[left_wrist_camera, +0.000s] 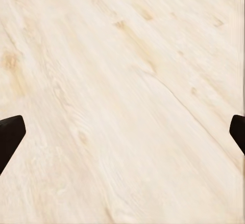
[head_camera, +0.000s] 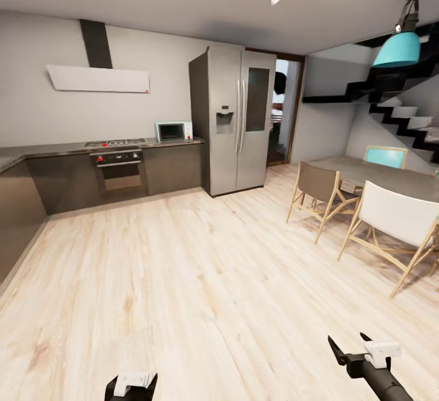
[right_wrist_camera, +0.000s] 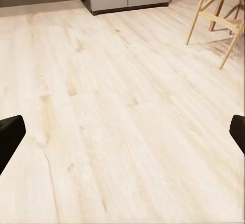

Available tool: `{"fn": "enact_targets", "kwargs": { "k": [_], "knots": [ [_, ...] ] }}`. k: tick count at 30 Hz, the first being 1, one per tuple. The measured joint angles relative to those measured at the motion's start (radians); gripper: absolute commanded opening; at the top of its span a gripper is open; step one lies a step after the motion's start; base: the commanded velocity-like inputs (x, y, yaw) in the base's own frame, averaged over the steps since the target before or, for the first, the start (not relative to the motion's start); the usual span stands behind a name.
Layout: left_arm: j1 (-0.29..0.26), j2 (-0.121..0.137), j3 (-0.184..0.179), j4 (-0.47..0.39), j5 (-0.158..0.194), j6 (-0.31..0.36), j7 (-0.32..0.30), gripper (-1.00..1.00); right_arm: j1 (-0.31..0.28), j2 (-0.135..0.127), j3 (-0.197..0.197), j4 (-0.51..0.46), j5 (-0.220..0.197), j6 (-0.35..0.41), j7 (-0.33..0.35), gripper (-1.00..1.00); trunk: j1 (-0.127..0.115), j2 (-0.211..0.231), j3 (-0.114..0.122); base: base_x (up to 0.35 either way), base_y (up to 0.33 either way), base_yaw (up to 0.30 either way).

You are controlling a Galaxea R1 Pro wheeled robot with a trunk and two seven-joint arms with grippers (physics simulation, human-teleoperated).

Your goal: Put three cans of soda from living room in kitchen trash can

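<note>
Kitchen (head_camera: 122,163) ahead — left pincer (left_wrist_camera: 122,132) and right pincer (right_wrist_camera: 122,132) spread wide, empty.

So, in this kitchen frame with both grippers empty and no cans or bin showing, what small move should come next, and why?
Probably turn the base to look around. The left gripper and right gripper are open over bare wood floor, and ahead stand the fridge, oven and dining table.
</note>
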Motion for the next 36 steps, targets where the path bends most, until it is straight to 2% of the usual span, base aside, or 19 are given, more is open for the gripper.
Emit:
{"fn": "enact_targets", "kwargs": {
  "k": [22, 29, 36],
  "knots": [
    [0.001, 0.000, 0.000, 0.002, 0.001, -0.004, -0.001, 1.00, 0.000, -0.002, -0.004, 0.001, 0.001, 0.000, 0.001, 1.00, 0.000, 0.000, 0.014, 0.000, 0.007, -0.235],
    [0.001, 0.001, 0.000, 0.002, 0.000, -0.005, -0.007, 1.00, 0.000, -0.002, -0.003, 0.002, 0.003, 0.000, 0.001, 1.00, 0.000, 0.000, 0.018, 0.000, 0.237, -0.221],
    [0.001, 0.001, -0.002, 0.002, -0.003, -0.005, -0.008, 1.00, 0.000, -0.002, -0.003, 0.003, 0.004, -0.001, 0.001, 1.00, 0.000, 0.000, 0.020, 0.000, 0.187, -0.063]
  ]
}}
